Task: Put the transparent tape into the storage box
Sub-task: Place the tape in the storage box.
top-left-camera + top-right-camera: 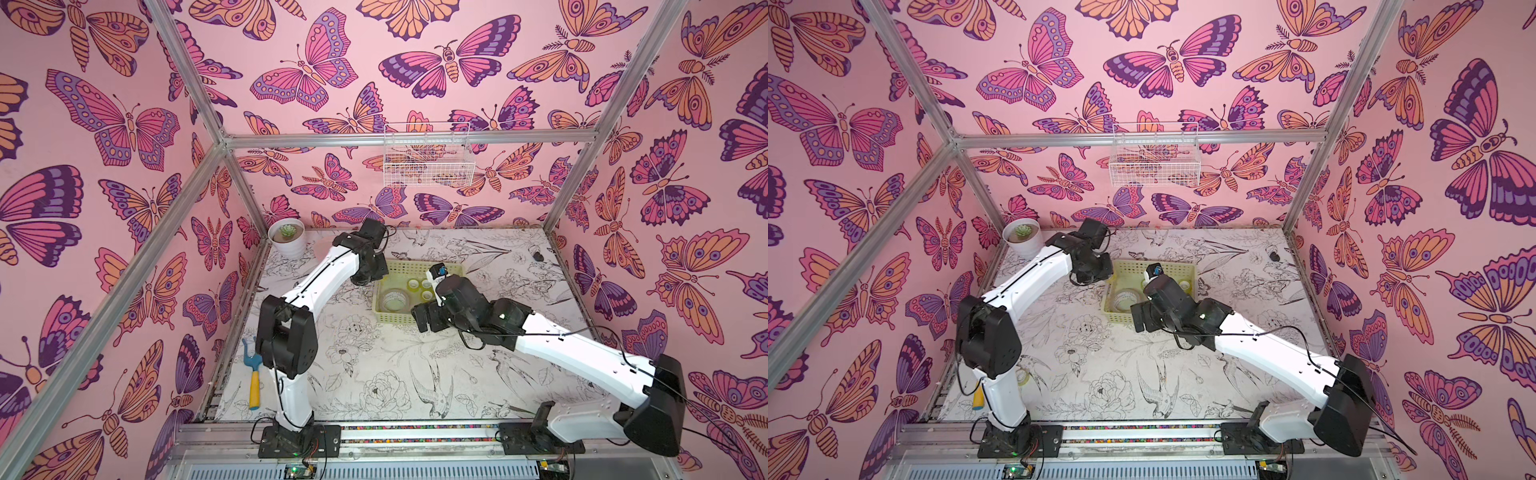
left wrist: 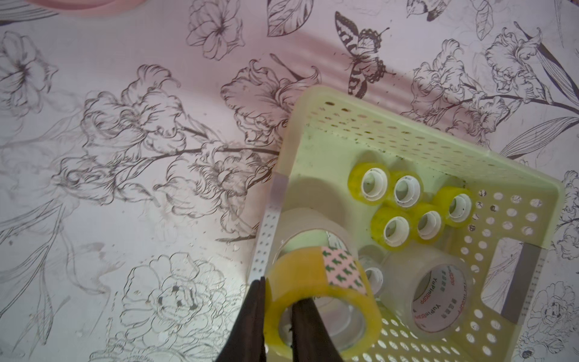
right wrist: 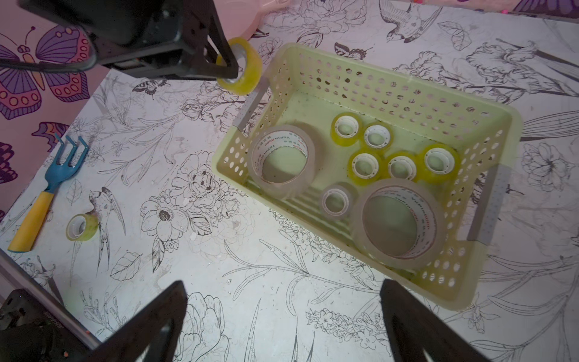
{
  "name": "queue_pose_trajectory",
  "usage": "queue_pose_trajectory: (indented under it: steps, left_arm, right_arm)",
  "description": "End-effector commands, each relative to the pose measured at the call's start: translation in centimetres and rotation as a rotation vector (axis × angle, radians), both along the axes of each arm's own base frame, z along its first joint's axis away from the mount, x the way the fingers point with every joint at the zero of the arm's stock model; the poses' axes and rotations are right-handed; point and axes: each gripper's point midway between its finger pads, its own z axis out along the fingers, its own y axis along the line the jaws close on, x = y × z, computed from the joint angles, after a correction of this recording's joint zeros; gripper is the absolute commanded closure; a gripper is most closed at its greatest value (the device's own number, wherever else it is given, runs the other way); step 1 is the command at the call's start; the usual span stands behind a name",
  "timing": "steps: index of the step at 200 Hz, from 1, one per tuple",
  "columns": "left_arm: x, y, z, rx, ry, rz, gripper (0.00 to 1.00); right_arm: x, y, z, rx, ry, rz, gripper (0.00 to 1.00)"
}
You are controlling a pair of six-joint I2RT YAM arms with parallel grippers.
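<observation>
Though cropped, left gripper [image 2: 277, 293] apparently pinches tape [image 2: 308, 275].

Storage box [image 3: 344, 84] pale yellow-green, small tape rolls [image 3: 365, 180] yellow on white cores, large tape rolls [image 3: 437, 225] clear, red-lettered cores, held tape roll [image 2: 300, 272] yellowish with pink-green patch, table cover [image 3: 219, 250] white with black line-drawn flowers, walls [image 1: 124, 124] pink, purple-orange butterflies

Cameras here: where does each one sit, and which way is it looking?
Both top views: high above the front, looking down at the table; the left arm and right arm both show.
Left wrist: on the left arm, looking down past the left gripper, shut on a yellow tape roll, into the storage box.
Right wrist: on the right arm, looking down past the open right gripper at the box.
Shared: both wrist views show the box and the held roll.
</observation>
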Motion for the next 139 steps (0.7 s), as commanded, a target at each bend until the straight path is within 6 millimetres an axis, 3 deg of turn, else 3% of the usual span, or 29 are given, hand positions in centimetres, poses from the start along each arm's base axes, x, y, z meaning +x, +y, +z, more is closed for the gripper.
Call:
queue_pose_trajectory:
  steps: [1, 51, 100, 139]
  left_arm:
    - [0.8, -1.1, -1.6, 0.024, 0.039, -0.087, 0.97]
    - [3.1, -3.1, -5.3, 0.034, 0.093, -0.142, 0.97]
    - [3.5, -4.8, -8.4, 0.032, 0.141, -0.171, 0.96]
    - [3.4, -4.8, -10.6, 0.055, 0.177, -0.172, 0.95]
  right_arm:
    - [0.1, -2.1, -0.1, -0.035, -0.013, -0.070, 0.01]
    - [0.0, -3.5, 0.1, -0.049, -0.024, -0.109, 0.01]
    - [0.2, -3.6, -0.1, -0.056, -0.019, -0.118, 0.01]
    - [0.3, -3.5, -0.1, -0.062, -0.017, -0.113, 0.01]
